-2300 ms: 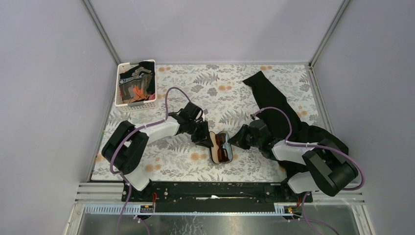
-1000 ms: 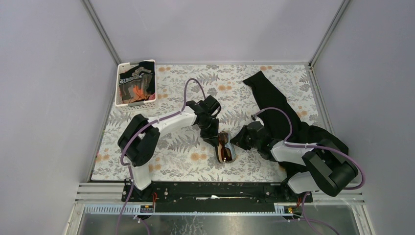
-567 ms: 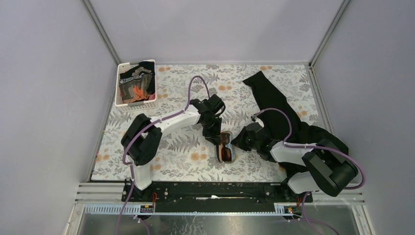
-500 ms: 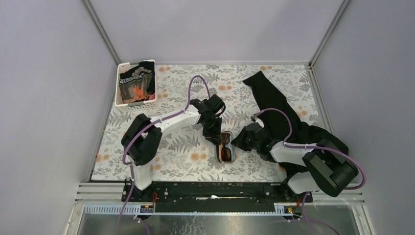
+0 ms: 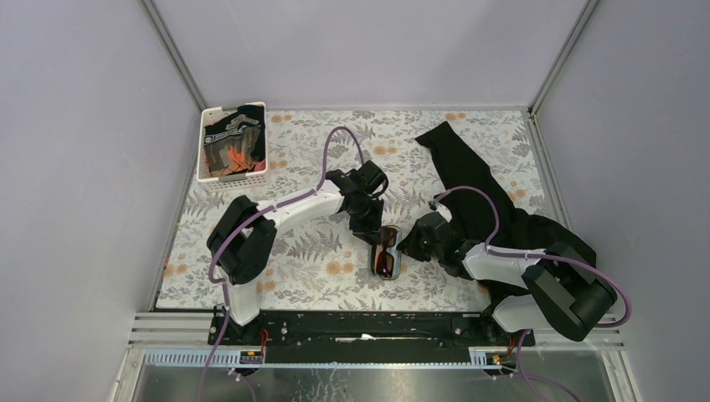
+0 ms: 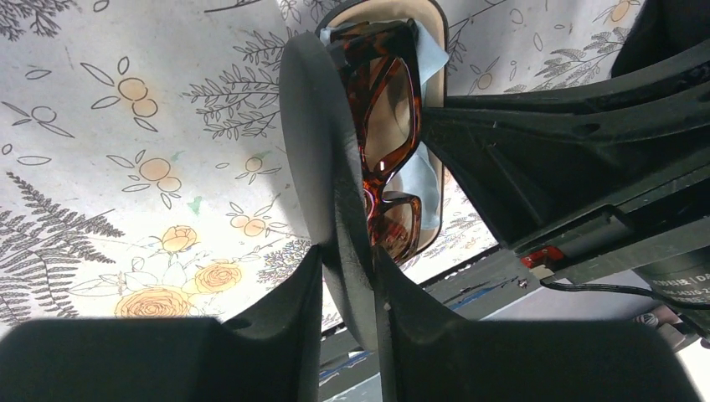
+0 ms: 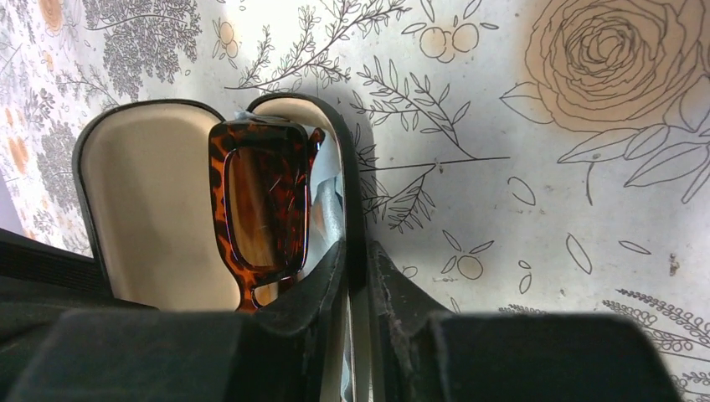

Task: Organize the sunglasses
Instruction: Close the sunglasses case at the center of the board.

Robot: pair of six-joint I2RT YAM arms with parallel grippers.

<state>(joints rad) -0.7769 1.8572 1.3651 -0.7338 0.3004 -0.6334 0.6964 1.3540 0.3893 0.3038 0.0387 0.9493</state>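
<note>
The sunglasses lie on a blue cloth in the open case, mid-frame. The left gripper pinches the lid's edge — the right gripper pinches the opposite wall. A black garment sprawls right; a basket sits upper left.

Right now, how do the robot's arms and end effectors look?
The left arm and right arm have white shells between bulky black joints; a purple cable runs along each. The left end effector and right end effector are plain black.
</note>
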